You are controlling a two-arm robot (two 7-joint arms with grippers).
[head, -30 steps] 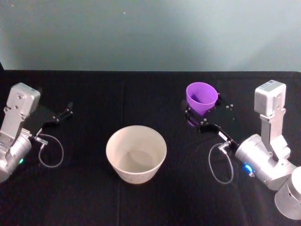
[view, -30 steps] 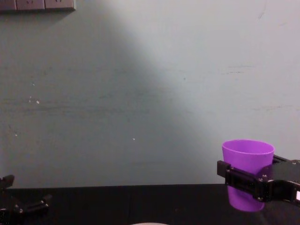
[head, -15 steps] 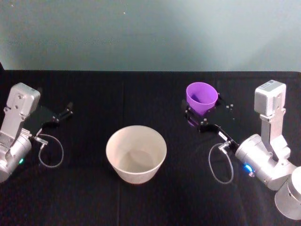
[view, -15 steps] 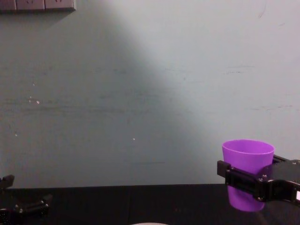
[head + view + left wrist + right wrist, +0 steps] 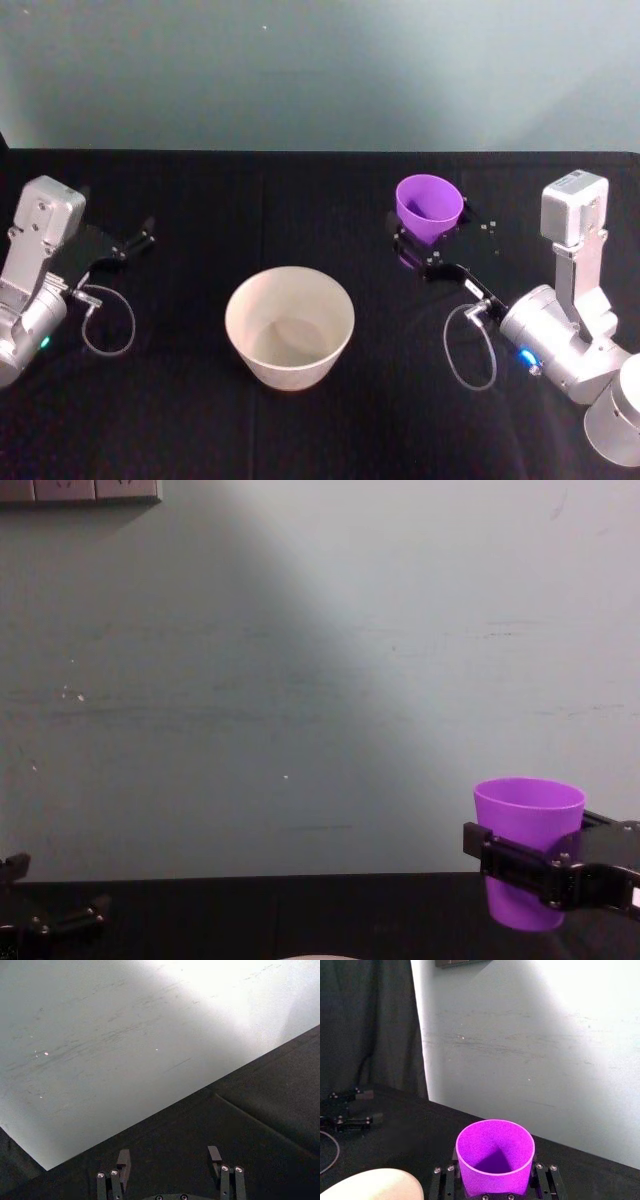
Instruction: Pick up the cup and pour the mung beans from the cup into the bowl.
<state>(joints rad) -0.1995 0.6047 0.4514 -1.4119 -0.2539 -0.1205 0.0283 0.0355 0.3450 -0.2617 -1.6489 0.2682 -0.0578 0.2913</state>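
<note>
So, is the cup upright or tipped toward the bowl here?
Upright. In the chest view the cup has its rim level and its mouth facing up, and it is clamped in the right gripper.

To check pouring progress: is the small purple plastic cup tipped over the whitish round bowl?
No, the cup is upright in the right gripper, apart from the bowl.

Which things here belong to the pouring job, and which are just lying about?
Job: purple cup, held by the right gripper; whitish bowl, mid-table.
Not in use: left gripper, parked open at the black table's left; wall plate behind.
</note>
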